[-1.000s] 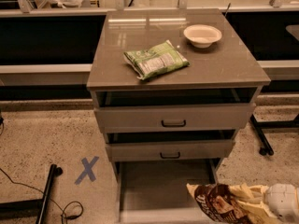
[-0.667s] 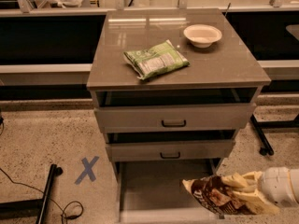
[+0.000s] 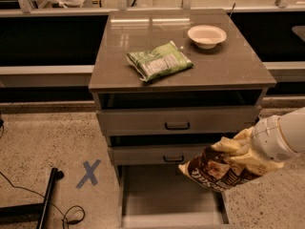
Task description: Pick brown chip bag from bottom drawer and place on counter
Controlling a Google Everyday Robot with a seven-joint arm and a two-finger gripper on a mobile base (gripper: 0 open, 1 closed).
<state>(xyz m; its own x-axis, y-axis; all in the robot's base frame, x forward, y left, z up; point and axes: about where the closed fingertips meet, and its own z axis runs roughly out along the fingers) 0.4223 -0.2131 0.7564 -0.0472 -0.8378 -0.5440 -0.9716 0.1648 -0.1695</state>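
The brown chip bag (image 3: 214,171) hangs in the air over the right front part of the open bottom drawer (image 3: 167,194), level with the middle drawer's front. My gripper (image 3: 243,154) comes in from the right edge, and its cream fingers (image 3: 233,145) are shut on the bag's upper right end. The drawer's grey floor shows nothing else lying in it. The counter (image 3: 233,63), the glossy grey-brown top of the cabinet, lies above and behind the bag.
A green-and-white snack bag (image 3: 159,61) lies mid-counter and a white bowl (image 3: 207,35) stands at the back right. The two upper drawers (image 3: 177,119) stand slightly pulled out. A blue X (image 3: 89,173) and a black pole with cable (image 3: 47,202) are on the floor at left.
My gripper has lifted the brown chip bag up out of the bottom drawer, to the height of the middle drawer. Nothing on the counter has moved.
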